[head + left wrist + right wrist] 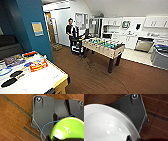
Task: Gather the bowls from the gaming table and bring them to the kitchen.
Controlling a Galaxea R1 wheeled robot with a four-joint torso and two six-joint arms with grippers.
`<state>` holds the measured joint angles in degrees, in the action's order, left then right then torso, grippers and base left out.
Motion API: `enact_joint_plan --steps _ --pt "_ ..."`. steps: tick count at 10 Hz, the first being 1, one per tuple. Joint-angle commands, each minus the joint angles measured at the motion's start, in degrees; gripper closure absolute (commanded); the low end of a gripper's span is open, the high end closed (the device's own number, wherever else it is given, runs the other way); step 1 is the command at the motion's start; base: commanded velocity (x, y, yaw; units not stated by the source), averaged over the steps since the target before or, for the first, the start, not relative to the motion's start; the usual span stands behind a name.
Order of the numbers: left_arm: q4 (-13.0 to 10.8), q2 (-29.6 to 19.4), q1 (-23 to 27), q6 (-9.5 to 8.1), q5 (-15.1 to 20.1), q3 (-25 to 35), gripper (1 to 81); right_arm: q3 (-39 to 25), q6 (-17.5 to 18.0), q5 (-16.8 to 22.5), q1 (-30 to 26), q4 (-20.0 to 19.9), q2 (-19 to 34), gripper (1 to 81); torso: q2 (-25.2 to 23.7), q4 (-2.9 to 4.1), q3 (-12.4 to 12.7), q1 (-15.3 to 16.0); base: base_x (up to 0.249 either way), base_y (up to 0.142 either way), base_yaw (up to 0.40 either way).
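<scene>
A bright lime green bowl (pixel 68 129) hangs over the brown wood floor in the left wrist view, with my left gripper (pixel 51 138) shut on its rim. In the right wrist view a glossy white bowl (pixel 105 125) is held the same way, my right gripper (pixel 130 138) shut on its edge. The gaming table (pixel 37 81), with its glossy white top, stands at the lower left of the head view. On it lie two flat black oval shapes (pixel 16 73); I cannot tell what they are. The kitchen (pixel 140 30), with white cabinets and countertop, is at the far right.
A light wood foosball table (pixel 103 47) stands mid-room, and a person (pixel 71 31) with a black cart (pixel 77 47) is behind it. A teal wall corner (pixel 32 27) rises beside the gaming table. A red-and-yellow game box (pixel 38 65) lies on the white top. Wood floor (pixel 100 80) stretches toward the kitchen.
</scene>
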<state>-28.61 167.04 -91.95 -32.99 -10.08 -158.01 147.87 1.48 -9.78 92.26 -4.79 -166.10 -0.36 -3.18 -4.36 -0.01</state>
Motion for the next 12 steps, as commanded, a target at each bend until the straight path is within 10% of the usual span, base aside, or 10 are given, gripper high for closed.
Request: enact_joint_plan --steps 1,12 --pt "0.5 -0.5 1.6 0.2 3.0 -0.4 81.1 -0.1 -0.2 2.6 -1.4 0.7 0.8 81.1 0.0 0.0 0.0 0.0 0.0 0.0 -0.397" --pt "0.4 -0.2 1.5 0.29 3.0 -0.4 81.1 -0.1 -0.2 2.8 -1.9 1.0 0.3 81.1 0.0 0.0 0.0 0.0 0.0 0.0 -0.397"
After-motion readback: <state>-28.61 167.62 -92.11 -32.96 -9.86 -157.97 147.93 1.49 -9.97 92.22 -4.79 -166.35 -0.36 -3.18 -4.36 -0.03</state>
